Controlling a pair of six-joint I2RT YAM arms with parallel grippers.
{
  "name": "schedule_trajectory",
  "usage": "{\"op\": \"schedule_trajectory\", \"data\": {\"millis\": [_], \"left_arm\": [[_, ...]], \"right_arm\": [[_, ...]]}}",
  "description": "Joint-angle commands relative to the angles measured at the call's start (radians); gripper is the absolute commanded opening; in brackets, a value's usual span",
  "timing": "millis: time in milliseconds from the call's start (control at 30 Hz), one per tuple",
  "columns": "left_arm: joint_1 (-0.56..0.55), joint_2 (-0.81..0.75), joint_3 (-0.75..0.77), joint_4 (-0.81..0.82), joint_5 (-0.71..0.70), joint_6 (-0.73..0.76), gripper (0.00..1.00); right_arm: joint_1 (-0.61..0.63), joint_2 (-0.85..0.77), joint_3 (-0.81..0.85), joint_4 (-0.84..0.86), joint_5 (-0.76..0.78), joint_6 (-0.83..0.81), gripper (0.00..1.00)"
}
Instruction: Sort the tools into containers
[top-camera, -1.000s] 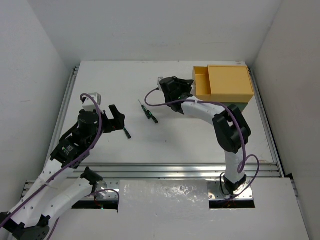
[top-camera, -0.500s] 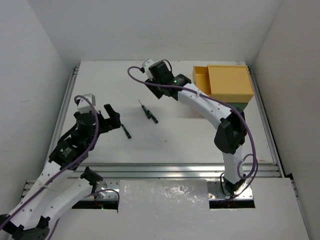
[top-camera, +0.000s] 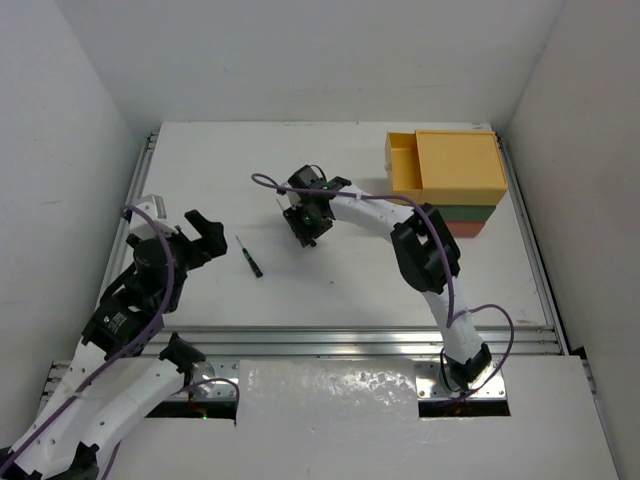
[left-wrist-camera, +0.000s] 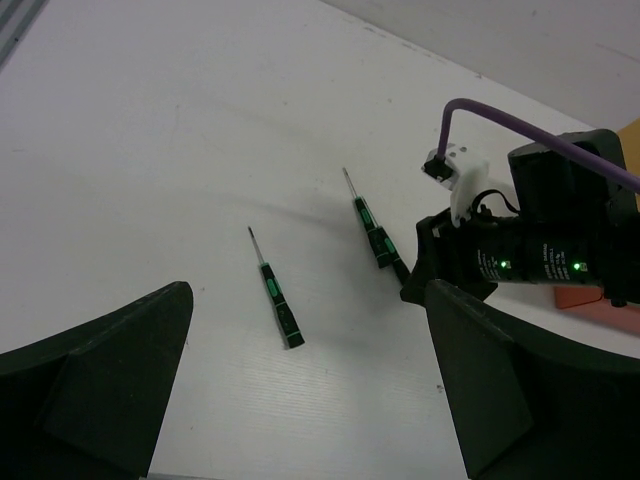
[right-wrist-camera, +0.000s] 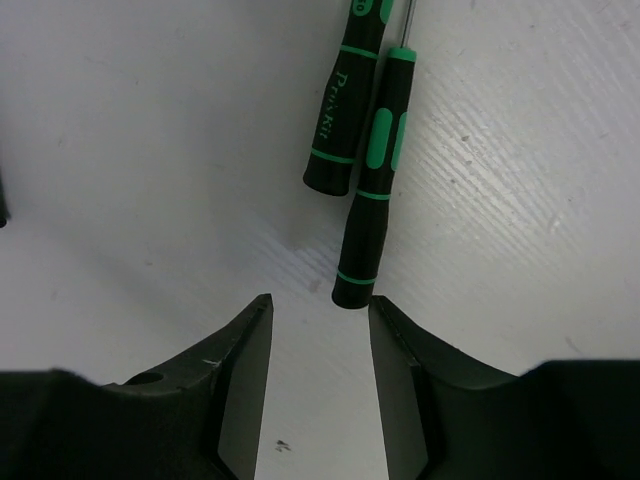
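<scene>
One black-and-green screwdriver (top-camera: 249, 257) lies alone on the white table, also in the left wrist view (left-wrist-camera: 275, 296). My left gripper (top-camera: 195, 235) is open and empty, left of it and above the table (left-wrist-camera: 310, 400). Two more screwdrivers lie side by side (right-wrist-camera: 345, 120) (right-wrist-camera: 372, 200) (left-wrist-camera: 370, 228). My right gripper (top-camera: 308, 225) hangs over them, open (right-wrist-camera: 318, 312), its fingertips (right-wrist-camera: 250, 340) just short of one handle's butt end. The stacked containers stand at the back right: yellow (top-camera: 458, 165) on top with its drawer (top-camera: 403, 165) pulled out, dark green (top-camera: 470, 211), red-orange (top-camera: 468, 228). Wrenches and knife are out of view.
Metal rails run along the table's left edge (top-camera: 135, 200) and its near edge (top-camera: 350, 340). White walls close in the back and both sides. The right arm's purple cable (top-camera: 270, 182) loops over the table beside its wrist.
My right gripper has swung from the yellow drawer leftward, then down over the two screwdrivers. My left gripper has drawn back to the left, away from the single screwdriver.
</scene>
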Motion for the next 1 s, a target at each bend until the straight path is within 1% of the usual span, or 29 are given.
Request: {"op": "schedule_trajectory", "data": {"millis": [0,133,200,400,433,467,500,567,667,700,833,867,933,967], "left_arm": [[-0.009,0.014,0.018,0.016,0.003,-0.003,1.0],[-0.009,0.017,0.018,0.016,0.009,-0.001,1.0],[-0.009,0.016,0.017,0.019,0.012,0.002,1.0],[-0.009,0.02,0.013,0.026,0.028,0.01,1.0],[-0.009,0.023,0.013,0.027,0.031,0.01,1.0],[-0.009,0.025,0.013,0.027,0.032,0.01,1.0],[-0.009,0.028,0.015,0.027,0.034,0.011,1.0],[-0.009,0.026,0.013,0.029,0.035,0.011,1.0],[-0.009,0.026,0.012,0.03,0.04,0.014,1.0],[-0.009,0.026,0.012,0.03,0.04,0.014,1.0],[-0.009,0.026,0.012,0.03,0.04,0.016,1.0],[-0.01,0.026,0.012,0.03,0.041,0.016,1.0],[-0.009,0.028,0.013,0.032,0.043,0.016,1.0],[-0.009,0.03,0.012,0.032,0.044,0.017,1.0]], "right_arm": [[-0.004,-0.004,0.009,0.034,-0.052,0.029,0.44],[-0.003,0.038,0.023,0.031,-0.017,0.015,0.4],[-0.003,0.061,0.027,0.03,0.02,0.006,0.39],[-0.003,0.083,0.021,0.053,0.058,-0.023,0.4],[-0.003,0.086,0.023,0.051,0.058,-0.026,0.39],[-0.004,0.092,0.026,0.051,0.058,-0.031,0.34],[-0.003,0.097,0.032,0.045,0.061,-0.031,0.31],[-0.004,0.118,0.043,0.034,0.083,-0.02,0.29],[-0.004,0.131,0.069,0.004,0.097,0.009,0.35],[-0.003,0.126,0.072,-0.013,0.097,0.017,0.4],[-0.003,0.037,0.055,-0.058,0.087,0.078,0.48],[-0.003,0.019,0.043,-0.062,0.122,0.122,0.54],[-0.004,-0.015,0.036,-0.058,0.173,0.171,0.7],[-0.004,-0.038,0.035,-0.055,0.245,0.234,0.71]]}}
